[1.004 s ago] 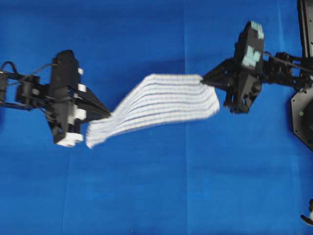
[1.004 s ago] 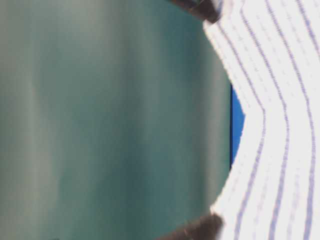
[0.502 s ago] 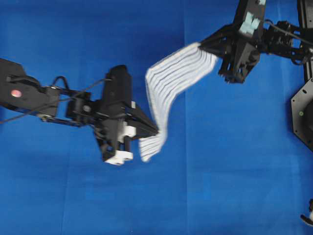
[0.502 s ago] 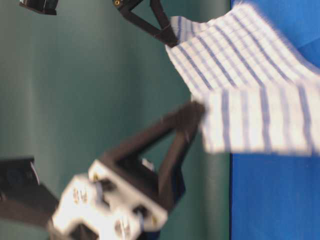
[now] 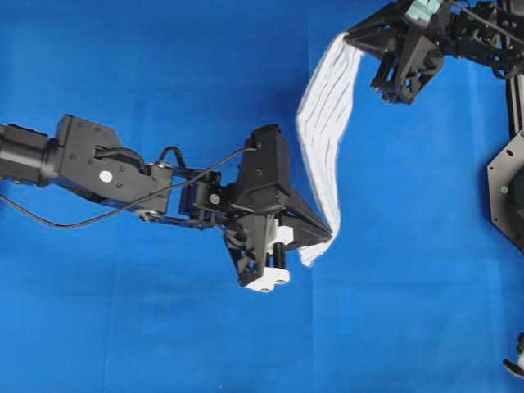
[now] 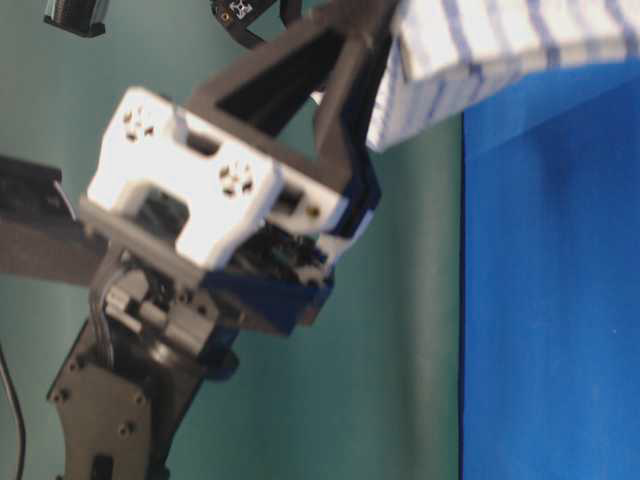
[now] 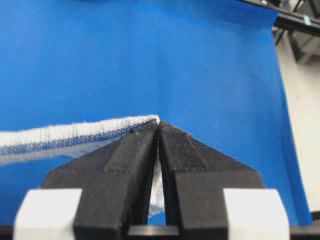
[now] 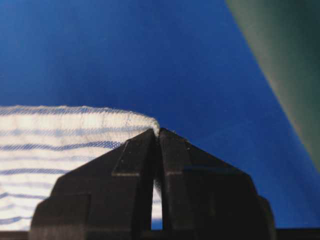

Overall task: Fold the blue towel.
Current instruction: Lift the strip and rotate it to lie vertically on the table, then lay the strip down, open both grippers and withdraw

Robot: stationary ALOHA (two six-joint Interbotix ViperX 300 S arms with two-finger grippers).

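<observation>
The blue towel [image 5: 324, 135], white with thin blue stripes, hangs in the air as a narrow band between my two grippers. My left gripper [image 5: 330, 236] is shut on its lower corner near the table's middle, and cloth [image 7: 75, 135] pokes out between the pinched tips [image 7: 159, 125]. Up at the far right, my right gripper [image 5: 350, 38] is shut on the upper corner, with striped cloth [image 8: 60, 140] spreading left of its tips [image 8: 159, 131]. In the table-level view the left gripper's body [image 6: 200, 190] fills the foreground with the towel [image 6: 480, 50] above it.
A plain blue cover [image 5: 164, 327] spreads over the whole table. The right arm's black base plate [image 5: 508, 188] stands at the right edge. A green wall [image 6: 400, 380] lies behind the table in the table-level view.
The left gripper has swept right toward the middle, carrying its towel corner. The right gripper has moved up toward the far edge. The towel has turned from a horizontal span to a near-vertical hanging band.
</observation>
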